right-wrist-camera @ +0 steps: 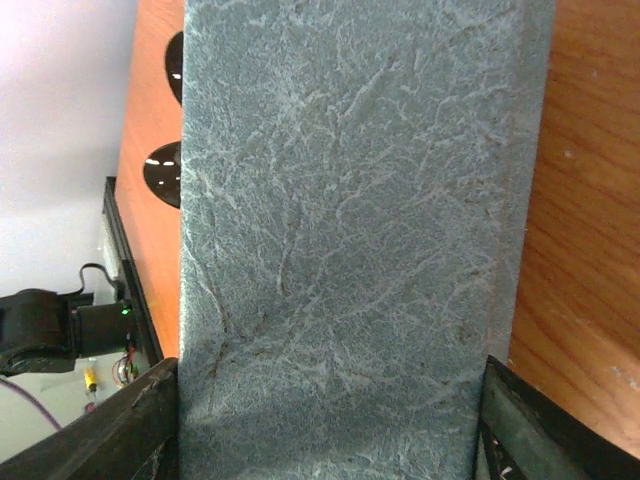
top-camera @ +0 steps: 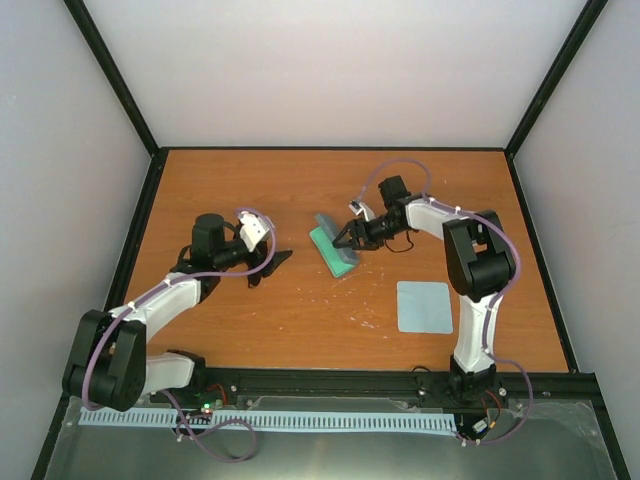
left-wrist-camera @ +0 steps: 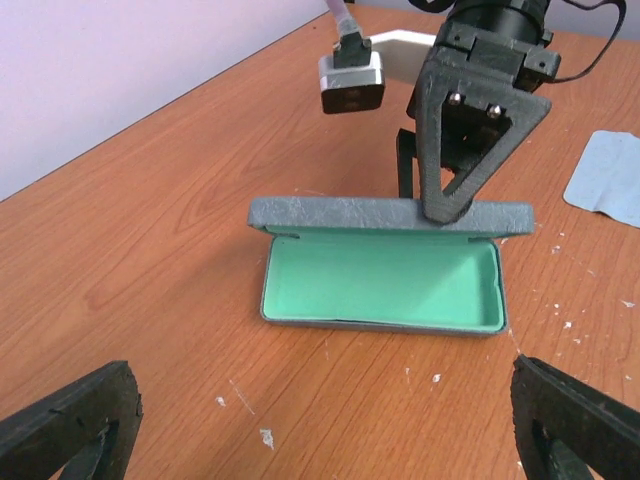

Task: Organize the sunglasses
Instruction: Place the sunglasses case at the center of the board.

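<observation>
The open case [left-wrist-camera: 380,285] is grasped by its raised lid in the right hand [top-camera: 345,240]. The left hand [top-camera: 268,262] is spread, released, at eight o'clock of the case. Two dark lenses of the sunglasses [right-wrist-camera: 165,175] are seen past the case, seemingly on the table [top-camera: 300,320].

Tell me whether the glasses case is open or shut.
Open: the glasses case has its lid upright, pinched by the right gripper; green lining empty.

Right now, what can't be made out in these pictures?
- Sunglasses: right wrist view, case lid hides all but two lens edges.
- Cloth: left wrist view, cut by right edge.
- Left hand: left wrist view, only fingertips show at bottom corners.
</observation>
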Robot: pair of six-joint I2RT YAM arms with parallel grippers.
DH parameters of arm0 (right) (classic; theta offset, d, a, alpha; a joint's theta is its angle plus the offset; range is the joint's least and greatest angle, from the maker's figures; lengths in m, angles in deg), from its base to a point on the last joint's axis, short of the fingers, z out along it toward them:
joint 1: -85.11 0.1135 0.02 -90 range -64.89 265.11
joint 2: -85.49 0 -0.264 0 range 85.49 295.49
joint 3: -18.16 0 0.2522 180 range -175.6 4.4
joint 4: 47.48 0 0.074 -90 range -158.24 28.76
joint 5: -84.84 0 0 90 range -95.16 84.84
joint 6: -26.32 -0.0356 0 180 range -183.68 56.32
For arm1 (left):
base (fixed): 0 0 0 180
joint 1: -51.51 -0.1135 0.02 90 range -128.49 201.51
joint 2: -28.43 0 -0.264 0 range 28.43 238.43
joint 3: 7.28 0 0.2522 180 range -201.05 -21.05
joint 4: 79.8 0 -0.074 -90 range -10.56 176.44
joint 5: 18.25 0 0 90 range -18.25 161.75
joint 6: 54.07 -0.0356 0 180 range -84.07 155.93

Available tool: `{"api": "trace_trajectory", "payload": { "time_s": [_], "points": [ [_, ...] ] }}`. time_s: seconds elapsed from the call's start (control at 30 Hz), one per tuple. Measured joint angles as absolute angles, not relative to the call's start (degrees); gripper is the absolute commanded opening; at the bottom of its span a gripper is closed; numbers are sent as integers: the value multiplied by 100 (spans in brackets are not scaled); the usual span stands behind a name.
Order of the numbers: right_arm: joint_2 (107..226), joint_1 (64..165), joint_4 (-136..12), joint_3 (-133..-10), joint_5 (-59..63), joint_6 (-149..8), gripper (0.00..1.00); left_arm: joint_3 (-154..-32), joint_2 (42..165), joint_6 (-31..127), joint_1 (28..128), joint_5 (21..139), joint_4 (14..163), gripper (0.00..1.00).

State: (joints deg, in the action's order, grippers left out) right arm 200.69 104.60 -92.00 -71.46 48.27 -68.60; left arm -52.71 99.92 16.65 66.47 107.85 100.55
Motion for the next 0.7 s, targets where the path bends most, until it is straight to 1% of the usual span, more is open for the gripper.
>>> {"api": "trace_trajectory", "payload": {
  "time_s": [0.1, 0.17, 0.27, 0.4, 0.5, 0.7],
  "points": [
    [20222, 10342, -9279, -7318, 5061, -6736, 11, -5271, 9970, 1645, 6621, 10726, 9972, 99],
    [20292, 10259, -9329, -7419, 5146, -6677, 25, -5271, 9965, 1641, 6608, 10708, 9948, 99],
    [20392, 10176, -9356, -7465, 5186, -6638, 39, -5271, 9961, 1641, 6604, 10708, 9943, 99],
    [20473, 10134, -9386, -7476, 5210, -6592, 50, -5271, 9961, 1641, 6604, 10712, 9943, 99],
    [20475, 10132, -9421, -7493, 5203, -6559, 57, -5271, 9961, 1641, 6604, 10721, 9948, 99],
    [20473, 10134, -9495, -7519, 5101, -6517, 64, -5271, 9961, 1641, 6604, 10754, 9952, 99]
  ]
}}
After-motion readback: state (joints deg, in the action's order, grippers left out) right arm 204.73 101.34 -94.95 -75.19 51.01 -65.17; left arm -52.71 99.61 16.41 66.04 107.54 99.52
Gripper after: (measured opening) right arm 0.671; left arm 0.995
